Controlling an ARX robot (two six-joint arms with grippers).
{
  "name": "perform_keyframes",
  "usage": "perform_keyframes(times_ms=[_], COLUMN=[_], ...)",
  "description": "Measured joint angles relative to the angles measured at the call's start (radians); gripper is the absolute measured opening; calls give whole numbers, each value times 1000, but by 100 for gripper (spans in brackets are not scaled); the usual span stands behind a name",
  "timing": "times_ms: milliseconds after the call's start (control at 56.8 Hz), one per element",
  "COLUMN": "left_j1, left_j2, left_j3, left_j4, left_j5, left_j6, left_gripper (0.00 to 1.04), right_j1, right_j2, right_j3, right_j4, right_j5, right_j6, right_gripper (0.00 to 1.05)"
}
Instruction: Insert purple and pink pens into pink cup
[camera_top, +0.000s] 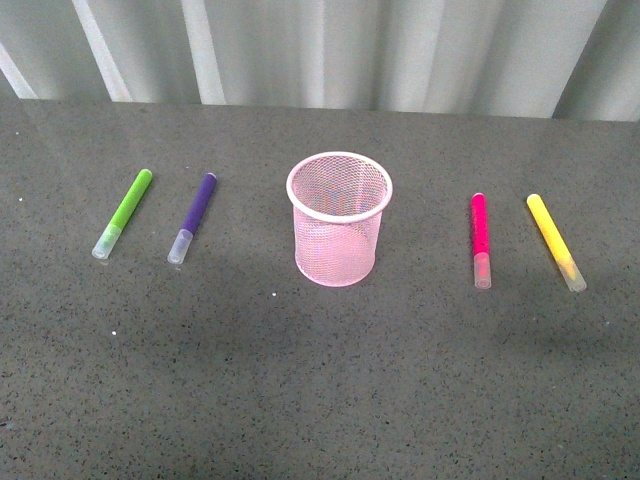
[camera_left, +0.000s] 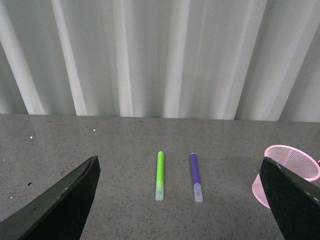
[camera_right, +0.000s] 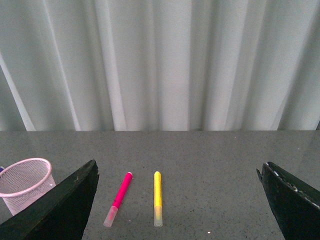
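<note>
The pink cup (camera_top: 339, 220) stands upright and empty in the middle of the grey table; it also shows in both wrist views (camera_left: 287, 175) (camera_right: 26, 183). The purple pen (camera_top: 194, 217) (camera_left: 195, 177) lies flat to the cup's left. On the cup's right lies the pink pen (camera_top: 480, 239) (camera_right: 119, 198). Neither arm appears in the front view. My left gripper (camera_left: 182, 212) is open, well back from the purple pen. My right gripper (camera_right: 180, 212) is open too, back from the pink pen, with nothing between its fingers.
A lime-green marker (camera_top: 123, 213) (camera_left: 160, 175) lies left of the purple pen. A yellow marker (camera_top: 555, 241) (camera_right: 157, 204) lies right of the pink pen. A pale pleated curtain (camera_top: 320, 50) hangs behind the table's far edge.
</note>
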Motion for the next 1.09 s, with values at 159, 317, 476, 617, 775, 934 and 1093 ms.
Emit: perform_keyframes(times_ms=[159,317,476,617,775,934,1093], left_j1=[0,0,0,0,0,0,0], left_j2=[0,0,0,0,0,0,0], left_j3=[0,0,0,0,0,0,0], left_j4=[0,0,0,0,0,0,0], left_j5=[0,0,0,0,0,0,0], left_j6=[0,0,0,0,0,0,0], left_gripper=[98,98,98,98,98,98,98], right_j1=[0,0,0,0,0,0,0], right_j2=[0,0,0,0,0,0,0], right_j3=[0,0,0,0,0,0,0], right_j4=[0,0,0,0,0,0,0], right_j5=[0,0,0,0,0,0,0], right_j6=[0,0,0,0,0,0,0], right_gripper=[98,98,98,98,98,98,98])
